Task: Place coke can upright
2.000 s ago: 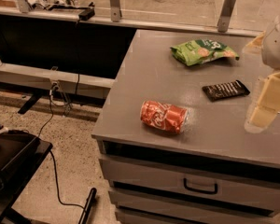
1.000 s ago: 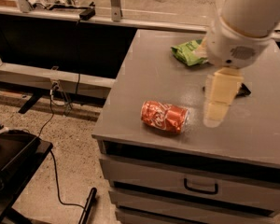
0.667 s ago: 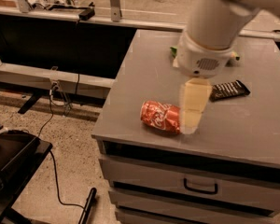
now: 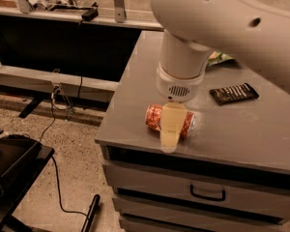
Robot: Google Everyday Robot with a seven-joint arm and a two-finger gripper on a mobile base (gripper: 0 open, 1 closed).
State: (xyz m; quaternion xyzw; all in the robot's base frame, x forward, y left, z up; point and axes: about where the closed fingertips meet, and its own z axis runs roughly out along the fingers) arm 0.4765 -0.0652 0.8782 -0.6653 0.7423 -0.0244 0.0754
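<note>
- Our gripper hangs low over the front part of the tabletop, directly at the coke can. Its pale end crosses the can's middle in the camera view.
- We cannot tell whether the gripper is open, closed, or has hold of anything. The arm's bulk hides what we would need to see.
- The can lies on its side near the tabletop's front edge, well apart from the black wrapped bar and the green bag further back.
- Its long axis runs flat along the tabletop, roughly parallel to the front edge, dipping slightly towards the picture's right.
- The right-hand end looks paler, so we judge the silver top may point that way, though we are not sure.
- As we read it, nothing of the task is finished yet: the can is not upright. We judge the approach is about complete. What is left is to grasp the can, turn it on end, set it down and let go.
</note>
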